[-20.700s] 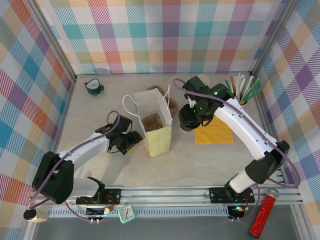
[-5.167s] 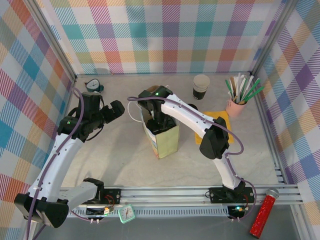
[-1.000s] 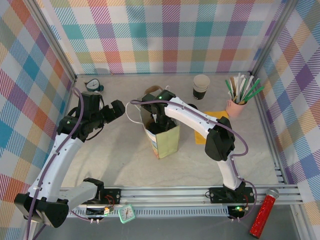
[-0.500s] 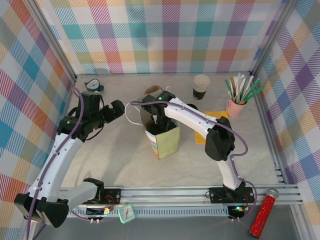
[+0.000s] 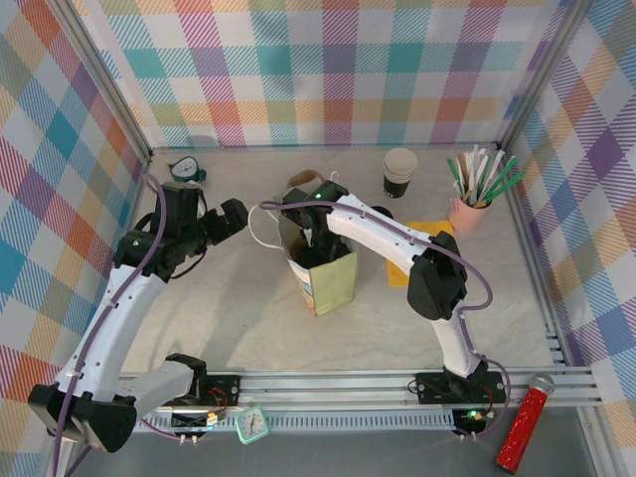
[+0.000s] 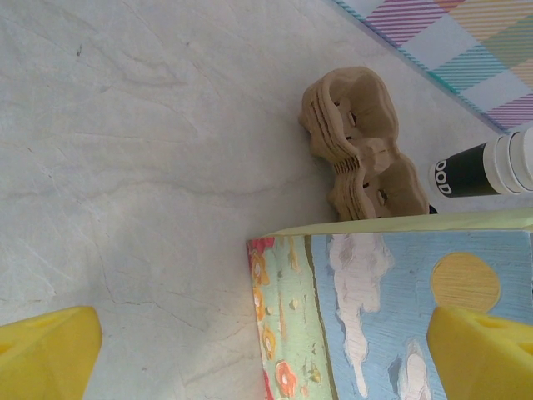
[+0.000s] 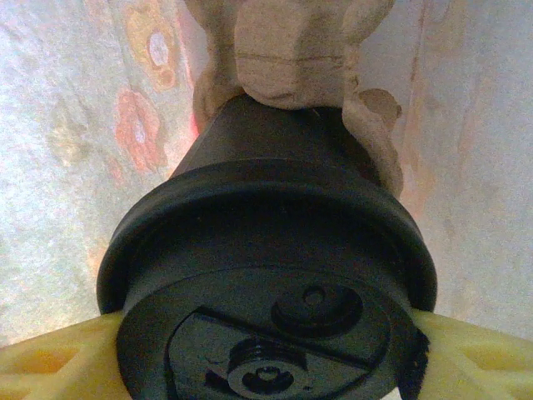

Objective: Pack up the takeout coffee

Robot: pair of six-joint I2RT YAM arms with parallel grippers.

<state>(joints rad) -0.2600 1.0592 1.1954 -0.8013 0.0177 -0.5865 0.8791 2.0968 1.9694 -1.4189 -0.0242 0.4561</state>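
The takeout coffee (image 7: 266, 250), a black cup with a glossy black lid, stands in a brown pulp carrier (image 7: 291, 50) inside the printed paper bag (image 5: 326, 273). My right gripper (image 7: 266, 367) is shut on its lid, a yellow finger (image 7: 50, 358) pressed to each side. From above, the right gripper (image 5: 316, 237) reaches down into the bag's mouth. My left gripper (image 5: 225, 219) hangs open to the left of the bag and touches nothing. Its yellow fingertips (image 6: 42, 354) stand wide apart, with the bag's side (image 6: 375, 308) between them further off.
A stack of brown carriers (image 6: 358, 142) lies behind the bag. A stack of white paper cups with a black band (image 5: 399, 171) and a cup of stirrers (image 5: 477, 189) stand at the back right. A yellow napkin (image 5: 422, 260) lies right of the bag. A small timer (image 5: 186, 171) is at the back left.
Nothing has moved in the last second. Since the earliest frame the right arm has carried the coffee from the napkin into the bag, and the left arm has let go and backed away.
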